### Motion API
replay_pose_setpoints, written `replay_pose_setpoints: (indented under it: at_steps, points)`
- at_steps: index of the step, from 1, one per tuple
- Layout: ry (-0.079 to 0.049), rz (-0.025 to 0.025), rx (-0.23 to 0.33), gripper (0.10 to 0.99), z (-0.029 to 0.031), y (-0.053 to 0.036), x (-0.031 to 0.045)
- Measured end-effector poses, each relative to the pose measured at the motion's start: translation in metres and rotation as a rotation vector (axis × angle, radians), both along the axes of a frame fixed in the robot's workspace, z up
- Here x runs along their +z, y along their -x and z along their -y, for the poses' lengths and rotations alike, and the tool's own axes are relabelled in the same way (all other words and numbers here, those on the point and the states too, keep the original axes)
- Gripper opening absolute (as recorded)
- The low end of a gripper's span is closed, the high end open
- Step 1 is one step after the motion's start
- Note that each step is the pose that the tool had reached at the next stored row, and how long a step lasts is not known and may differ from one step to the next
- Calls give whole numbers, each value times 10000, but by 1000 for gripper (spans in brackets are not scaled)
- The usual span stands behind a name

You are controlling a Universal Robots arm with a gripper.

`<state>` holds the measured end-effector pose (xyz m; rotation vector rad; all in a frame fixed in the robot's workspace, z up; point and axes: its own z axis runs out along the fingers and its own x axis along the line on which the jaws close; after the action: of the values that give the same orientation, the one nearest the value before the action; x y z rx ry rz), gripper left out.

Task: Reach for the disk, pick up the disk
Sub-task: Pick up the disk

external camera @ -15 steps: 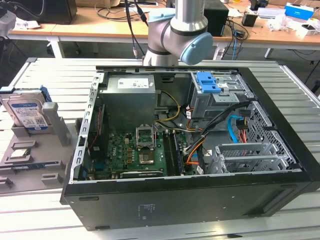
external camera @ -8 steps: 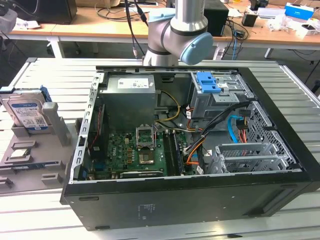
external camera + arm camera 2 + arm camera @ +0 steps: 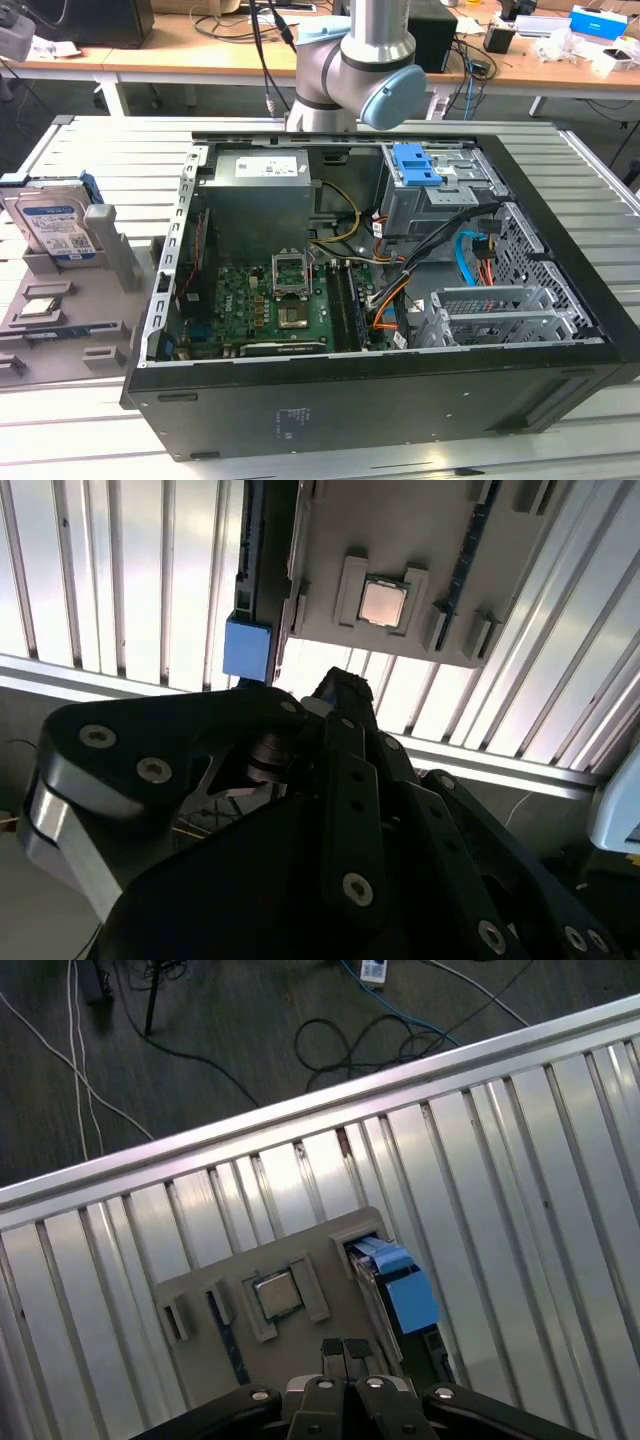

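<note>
**A:** Where does your reach stand in the exterior view?

**B:** Early, I'd judge. Your arm hangs behind the open computer case. The disk stands upright in a grey holder by the edge of the counter on the exterior view's left, well apart from the arm.

**A:** Any writing on it?

**B:** There is a blue-and-white barcode label on its face, but the print is too small for you to read.

**A:** And the first wrist view?

**B:** Your pincer has its fingers pressed together and holds nothing. It hovers over the holder, which sits near the counter's long edge. The disk shows edge-on with its blue frame uppermost, just beside the fingertips but not touched. A processor chip lies in a recess next to it.

**A:** The second wrist view?

**B:** Past the pincer's dark links you see the disk's blue frame, with the chip further along the holder.

**A:** So which step are you in?

**B:** The reach, with the pick-up not yet done. I judge a grasp would call for parted fingers straddling the disk's thin edge, kept off the chip.
</note>
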<state>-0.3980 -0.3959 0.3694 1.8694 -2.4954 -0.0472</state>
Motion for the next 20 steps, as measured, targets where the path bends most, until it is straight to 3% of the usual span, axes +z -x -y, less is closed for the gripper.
replay_pose_setpoints:
  at_steps: [6, 20]
  points:
    - [0, 0, 825, 106, 0, 0, 0]
    - [0, 0, 1882, 106, 0, 0, 0]
